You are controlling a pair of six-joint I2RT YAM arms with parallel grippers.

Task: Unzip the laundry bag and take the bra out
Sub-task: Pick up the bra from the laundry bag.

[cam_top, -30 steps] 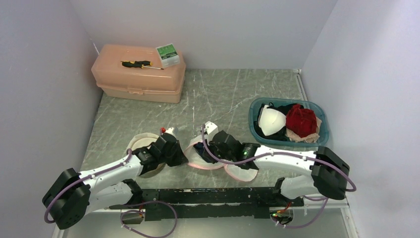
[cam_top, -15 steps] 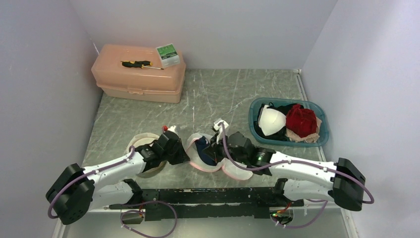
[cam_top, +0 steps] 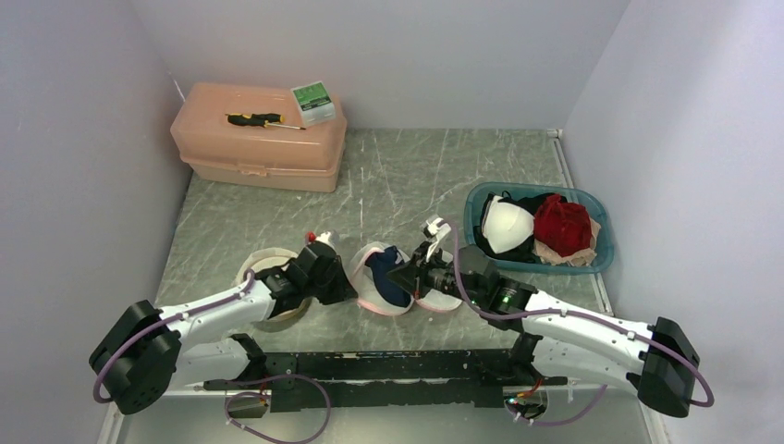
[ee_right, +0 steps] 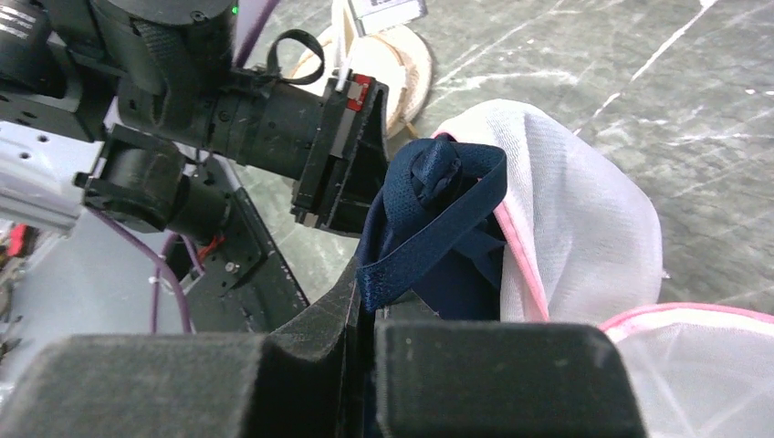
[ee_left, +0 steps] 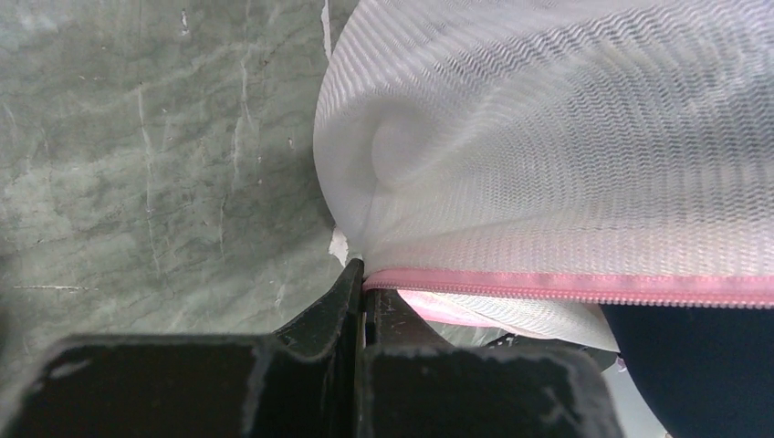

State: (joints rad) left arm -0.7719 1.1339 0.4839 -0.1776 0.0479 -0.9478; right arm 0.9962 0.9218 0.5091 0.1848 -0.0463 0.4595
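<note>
A white mesh laundry bag (cam_top: 368, 268) with a pink zipper (ee_left: 566, 286) lies on the table between my arms, its mouth spread open. A navy bra (cam_top: 386, 282) shows inside it. My left gripper (cam_top: 344, 282) is shut on the bag's zipper edge (ee_left: 363, 269) at its left end. My right gripper (cam_top: 409, 276) is shut on a navy bra strap (ee_right: 429, 237), which runs taut out of the bag (ee_right: 584, 228). In the right wrist view the bra bunches into a knot above the fingers, with the left gripper (ee_right: 351, 164) just behind it.
A peach toolbox (cam_top: 259, 137) at the back left carries a screwdriver (cam_top: 254, 118) and a small green box (cam_top: 313, 102). A teal basket (cam_top: 470, 227) of clothes sits at the right. A round beige dish (cam_top: 263, 268) lies under the left arm. Walls close three sides.
My right gripper has risen, drawing the bra strap with it. The bag's mouth has opened and more navy fabric shows. The left gripper has barely moved.
</note>
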